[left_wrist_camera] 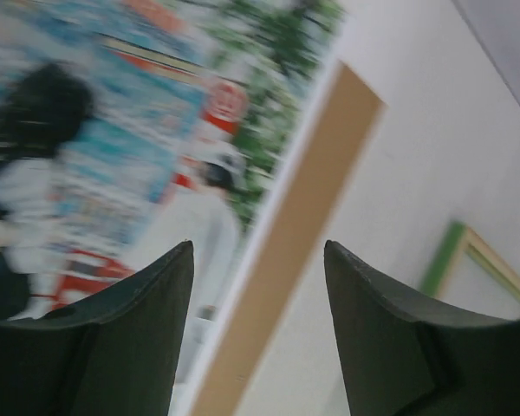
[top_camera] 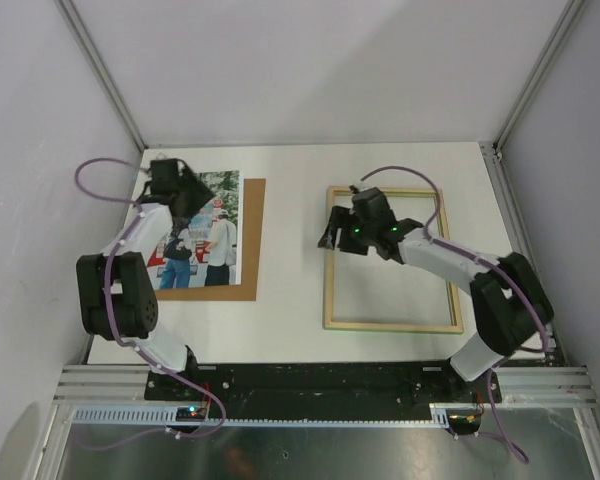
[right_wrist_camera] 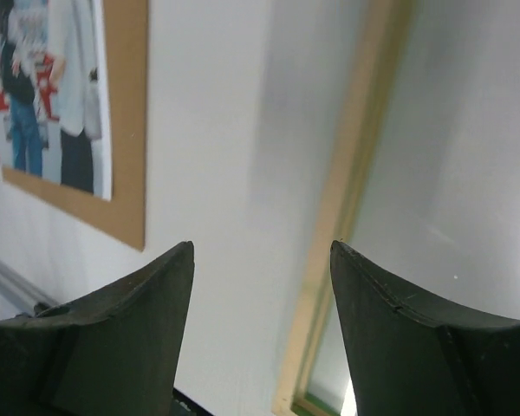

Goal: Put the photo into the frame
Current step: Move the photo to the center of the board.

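The photo (top_camera: 223,225), a colour print of two people at vending machines, lies on a brown backing board (top_camera: 252,240) at the left of the table. My left gripper (top_camera: 185,192) hovers over the photo's far left part. In the left wrist view it (left_wrist_camera: 258,256) is open and holds nothing, with the blurred photo (left_wrist_camera: 113,147) and the board's strip (left_wrist_camera: 303,217) below it. The frame (top_camera: 392,323) lies pale wood side up on the right. My right gripper (top_camera: 340,235) is open over its far left corner, the frame's left rail (right_wrist_camera: 351,199) showing between the fingers.
White walls close the table on the left, right and back. The arm bases and a metal rail (top_camera: 320,380) run along the near edge. A green edge of the frame (left_wrist_camera: 446,251) shows to the right of the left wrist's fingers. White tabletop (top_camera: 295,250) separates board and frame.
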You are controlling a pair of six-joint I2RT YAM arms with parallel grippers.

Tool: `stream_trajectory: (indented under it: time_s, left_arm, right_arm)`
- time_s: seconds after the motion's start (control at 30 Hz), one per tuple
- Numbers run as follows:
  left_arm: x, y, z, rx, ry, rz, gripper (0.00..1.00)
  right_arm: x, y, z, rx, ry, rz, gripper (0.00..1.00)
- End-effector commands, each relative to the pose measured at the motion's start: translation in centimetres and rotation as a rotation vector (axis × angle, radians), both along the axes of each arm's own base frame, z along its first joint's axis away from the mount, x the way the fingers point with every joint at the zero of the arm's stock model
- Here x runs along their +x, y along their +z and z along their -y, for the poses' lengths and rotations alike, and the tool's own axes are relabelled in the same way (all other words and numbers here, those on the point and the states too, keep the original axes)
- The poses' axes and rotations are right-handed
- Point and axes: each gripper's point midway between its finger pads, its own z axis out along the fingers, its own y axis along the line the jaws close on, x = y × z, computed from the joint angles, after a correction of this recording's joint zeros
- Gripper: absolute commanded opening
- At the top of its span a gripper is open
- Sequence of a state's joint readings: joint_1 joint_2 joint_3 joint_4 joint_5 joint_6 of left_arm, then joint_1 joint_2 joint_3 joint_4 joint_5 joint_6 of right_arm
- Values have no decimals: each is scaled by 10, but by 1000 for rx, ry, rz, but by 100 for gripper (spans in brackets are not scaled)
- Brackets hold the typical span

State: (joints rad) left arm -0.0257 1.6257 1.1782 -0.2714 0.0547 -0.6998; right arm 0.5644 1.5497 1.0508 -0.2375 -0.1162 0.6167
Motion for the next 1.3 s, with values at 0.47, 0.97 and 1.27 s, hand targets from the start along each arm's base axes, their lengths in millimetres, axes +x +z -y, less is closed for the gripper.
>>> stream_trajectory:
  time_s: [0.47, 0.97, 1.27]
  left_arm:
    - [-42, -57, -210, 139, 456, -184, 76]
    - [-28, -88, -263, 418, 386, -331, 86]
    - [-30, -118, -261, 457, 216, -450, 93]
  right_arm:
    - [-42, -38, -155, 194, 330, -50, 70]
    - [-39, -35, -126, 30, 364, 64, 70]
    - [-29, -27, -122, 41, 358, 127, 71]
